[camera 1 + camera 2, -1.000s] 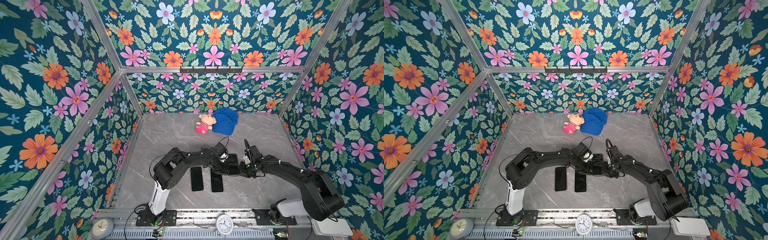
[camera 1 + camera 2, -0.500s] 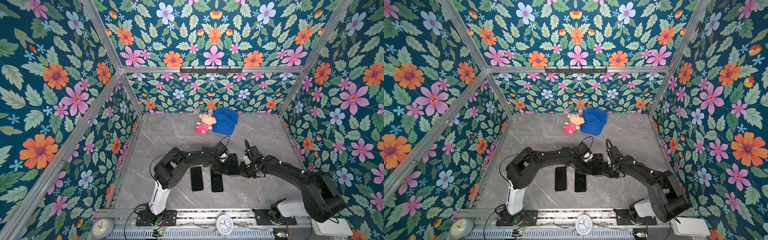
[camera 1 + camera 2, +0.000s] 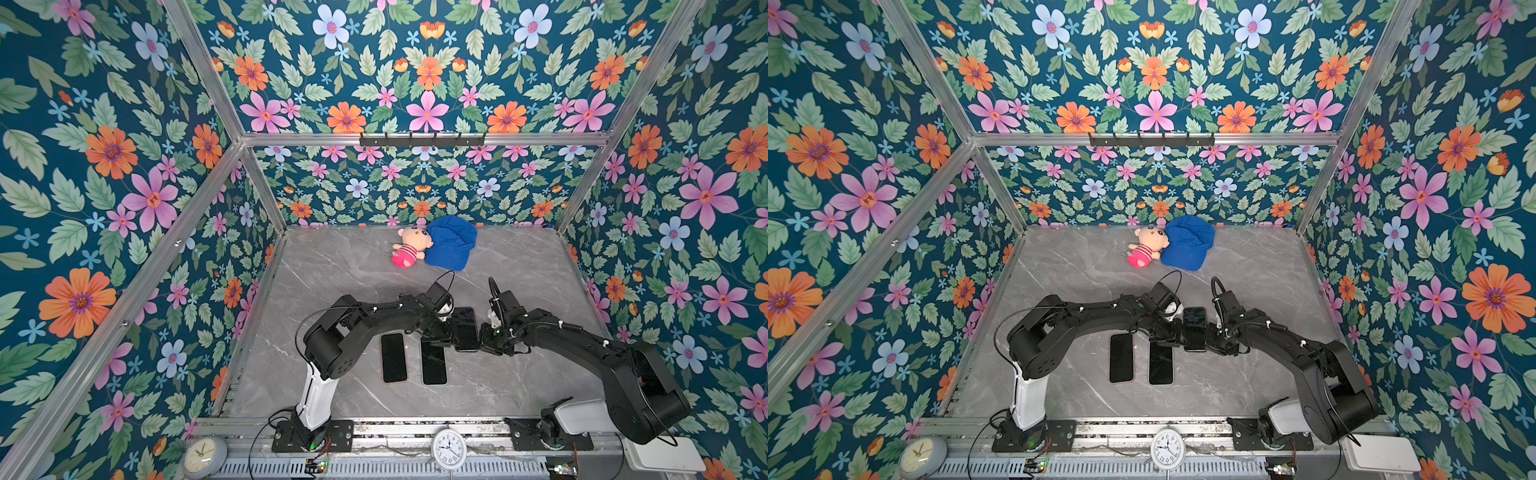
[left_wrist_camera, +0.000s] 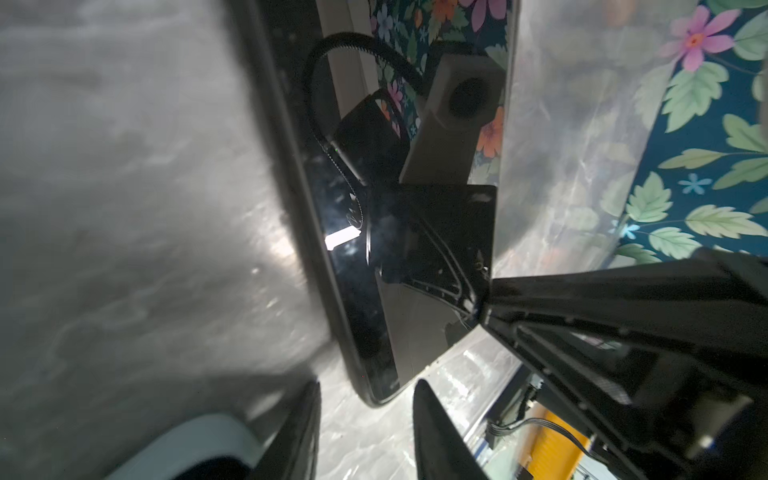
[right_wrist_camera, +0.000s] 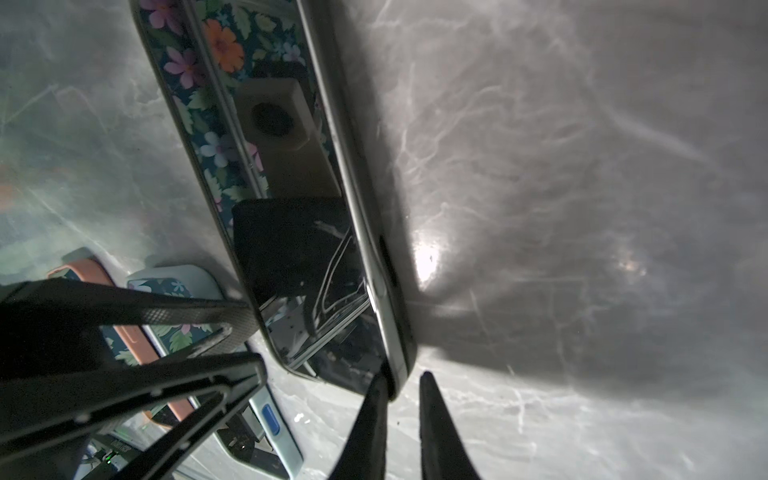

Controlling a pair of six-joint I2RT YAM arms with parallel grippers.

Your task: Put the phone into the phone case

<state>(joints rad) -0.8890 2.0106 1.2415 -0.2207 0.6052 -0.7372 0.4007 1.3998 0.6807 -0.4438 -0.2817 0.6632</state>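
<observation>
A: Phone [image 3: 465, 328] is mid-desk in both top views, bridged between the arms, with the left tool [image 3: 449, 337] at one long side and the right tool [image 3: 483, 334] at the other. An orange-rimmed slab [image 3: 394, 358] and a pale-rimmed slab [image 3: 433, 361] lie flat on the desk [image 3: 332, 282], the pale one just beside the left tool.

B: Which one's the case?

A: Can't tell from up there, nor whether the phone is lifted or resting.

B: Left wrist view?

A: The left tool [image 4: 365, 386] stands apart, with the end of the phone [image 4: 374, 270] between its fingers, touching neither as far as I see. It grips nothing. The right tool [image 4: 484, 303] meets the phone's long edge.

B: Right wrist view?

A: The right tool [image 5: 402, 376] is almost closed, pinching the phone [image 5: 299, 257] at one corner. The left tool [image 5: 254, 338] flanks the opposite side.

B: So the step?

A: Seating the phone in its case, I'd judge. It already lies in the dark case, so the next move calls for a press along the edges. Then press the corners home.
</observation>
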